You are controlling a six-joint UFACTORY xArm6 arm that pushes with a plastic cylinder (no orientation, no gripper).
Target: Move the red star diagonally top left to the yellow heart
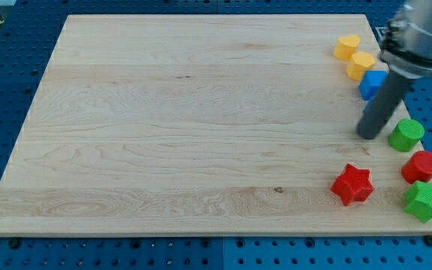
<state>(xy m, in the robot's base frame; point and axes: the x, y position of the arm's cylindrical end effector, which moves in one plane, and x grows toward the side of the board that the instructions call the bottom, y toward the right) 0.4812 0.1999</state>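
The red star [352, 184] lies near the view's bottom right of the wooden board [186, 127]. Two yellow blocks sit at the top right: one [346, 46] and another [362, 65] just below and right of it; which one is the heart I cannot make out. My tip [368, 135] rests on the board above and slightly right of the red star, well apart from it, and below the yellow blocks.
A blue block [373, 84] sits partly behind the rod. A green round block [406, 135] is right of the tip. A red round block [421, 166] and a green star [426, 200] sit at the right edge.
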